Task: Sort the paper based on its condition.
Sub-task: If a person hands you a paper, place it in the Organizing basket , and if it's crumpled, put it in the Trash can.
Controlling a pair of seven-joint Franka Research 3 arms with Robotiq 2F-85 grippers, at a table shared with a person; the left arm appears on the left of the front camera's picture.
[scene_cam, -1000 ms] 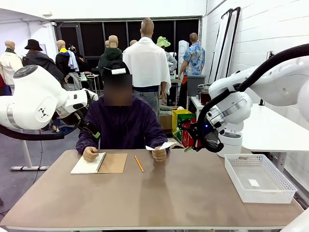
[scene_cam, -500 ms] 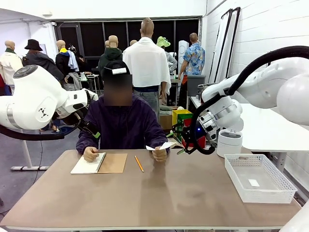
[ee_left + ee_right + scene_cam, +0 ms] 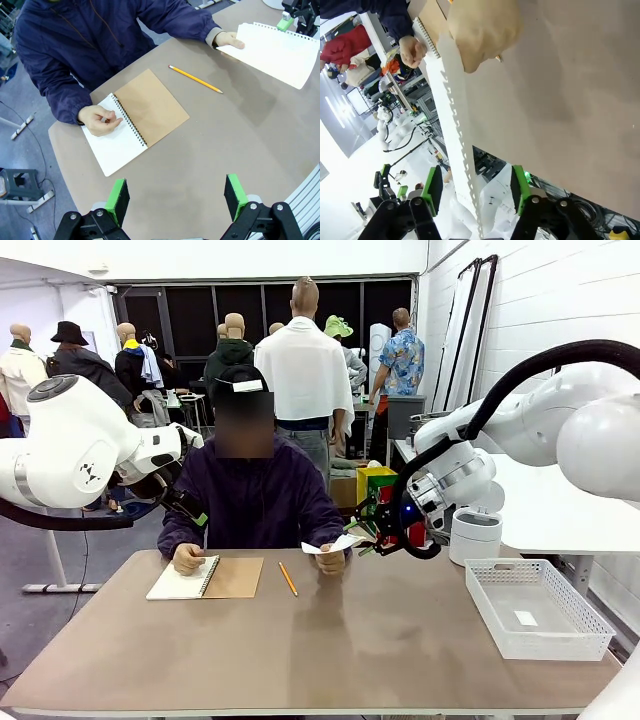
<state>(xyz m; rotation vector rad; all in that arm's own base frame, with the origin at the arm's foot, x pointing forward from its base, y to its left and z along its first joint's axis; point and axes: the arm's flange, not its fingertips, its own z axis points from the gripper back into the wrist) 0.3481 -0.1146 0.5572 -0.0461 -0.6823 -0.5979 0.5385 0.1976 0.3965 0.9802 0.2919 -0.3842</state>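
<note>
Tabletop [image 3: 350,640]: brown.
Paper [image 3: 275,50]: in person's hand [image 3: 227,40], above tabletop.
Right claw [image 3: 476,170]: spread around paper's edge.
Left claw [image 3: 175,180]: spread.

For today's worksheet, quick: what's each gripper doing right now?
Left gripper: open, holding nothing.
Right gripper: open, straddling the edge of the paper.
</note>
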